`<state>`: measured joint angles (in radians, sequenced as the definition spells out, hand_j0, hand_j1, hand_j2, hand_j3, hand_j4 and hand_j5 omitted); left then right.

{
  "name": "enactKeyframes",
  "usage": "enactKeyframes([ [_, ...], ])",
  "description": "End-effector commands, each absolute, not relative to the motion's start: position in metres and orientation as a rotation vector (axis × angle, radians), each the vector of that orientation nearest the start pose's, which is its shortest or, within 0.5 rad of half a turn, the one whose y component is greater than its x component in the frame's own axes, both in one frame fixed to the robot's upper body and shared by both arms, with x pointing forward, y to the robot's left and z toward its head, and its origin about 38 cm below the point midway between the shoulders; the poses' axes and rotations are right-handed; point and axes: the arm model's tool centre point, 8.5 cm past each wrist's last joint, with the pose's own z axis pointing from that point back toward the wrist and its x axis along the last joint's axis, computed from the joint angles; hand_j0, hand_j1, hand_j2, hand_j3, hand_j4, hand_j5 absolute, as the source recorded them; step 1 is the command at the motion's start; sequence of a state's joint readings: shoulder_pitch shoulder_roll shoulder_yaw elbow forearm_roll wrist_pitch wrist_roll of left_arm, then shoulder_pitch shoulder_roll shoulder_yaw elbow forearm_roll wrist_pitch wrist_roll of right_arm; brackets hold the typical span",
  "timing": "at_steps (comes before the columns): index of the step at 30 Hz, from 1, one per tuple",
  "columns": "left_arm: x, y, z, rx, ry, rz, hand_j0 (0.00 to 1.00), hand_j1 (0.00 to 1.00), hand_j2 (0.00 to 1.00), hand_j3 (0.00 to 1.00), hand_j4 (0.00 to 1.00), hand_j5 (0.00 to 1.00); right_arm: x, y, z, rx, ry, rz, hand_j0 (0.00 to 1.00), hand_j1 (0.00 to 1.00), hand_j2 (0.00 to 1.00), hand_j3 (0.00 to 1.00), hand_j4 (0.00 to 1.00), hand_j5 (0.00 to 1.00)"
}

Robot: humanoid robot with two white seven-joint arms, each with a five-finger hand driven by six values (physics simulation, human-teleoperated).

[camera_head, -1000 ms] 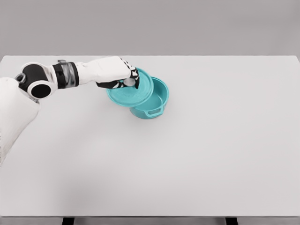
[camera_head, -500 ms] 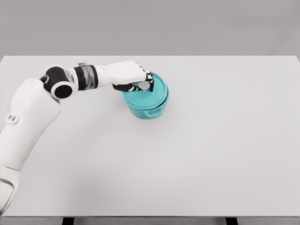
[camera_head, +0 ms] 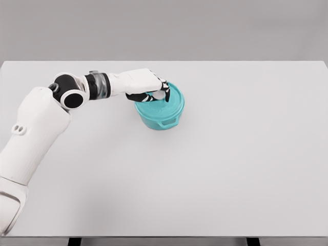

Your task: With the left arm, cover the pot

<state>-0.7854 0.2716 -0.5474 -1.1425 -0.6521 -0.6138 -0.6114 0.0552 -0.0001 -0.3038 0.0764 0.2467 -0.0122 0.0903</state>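
Note:
A teal pot [camera_head: 163,119] with small side handles stands on the white table [camera_head: 230,154], left of its middle and toward the back. Its teal lid [camera_head: 166,104] lies over the pot's mouth, nearly level. My left hand [camera_head: 160,93] reaches in from the left and its fingers are curled around the pale knob on top of the lid. The hand hides most of the knob and the lid's left part. No right arm shows.
The white table reaches to all sides of the pot, with a grey wall behind it. My left arm [camera_head: 56,107] stretches across the table's left rear part.
The left hand has carried the lid to the right, from hanging over the pot's left rim to lying over the pot's mouth. The arm has stretched further out.

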Motion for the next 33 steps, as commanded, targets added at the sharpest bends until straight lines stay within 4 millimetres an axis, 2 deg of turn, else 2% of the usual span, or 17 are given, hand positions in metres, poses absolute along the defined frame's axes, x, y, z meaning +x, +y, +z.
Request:
enactKeyframes([
  [1,0.4994,0.1398,0.1931,0.280,-1.542,-2.086,0.53,0.53,0.53,0.53,0.53,0.53,-0.0593,-0.2557,-0.2582,0.022,0.111,-0.068,1.00,1.00,1.00,1.00,1.00,1.00],
  [9,0.4993,0.1372,0.1943,0.279,-1.549,-2.087,0.63,0.63,0.63,0.63,0.63,0.63,-0.0593,-0.2557,-0.2582,0.022,0.111,-0.068,1.00,1.00,1.00,1.00,1.00,1.00],
  [22,0.4989,0.1367,0.1952,0.278,-1.553,-2.087,0.64,0.64,0.64,0.64,0.64,0.64,-0.0592,-0.2557,-0.2582,0.022,0.111,-0.069,1.00,1.00,1.00,1.00,1.00,1.00],
  [33,0.4990,0.1370,0.1999,0.285,-1.566,-2.085,0.69,0.69,0.69,0.69,0.69,0.69,-0.0593,-0.2557,-0.2582,0.022,0.111,-0.068,1.00,1.00,1.00,1.00,1.00,1.00],
])
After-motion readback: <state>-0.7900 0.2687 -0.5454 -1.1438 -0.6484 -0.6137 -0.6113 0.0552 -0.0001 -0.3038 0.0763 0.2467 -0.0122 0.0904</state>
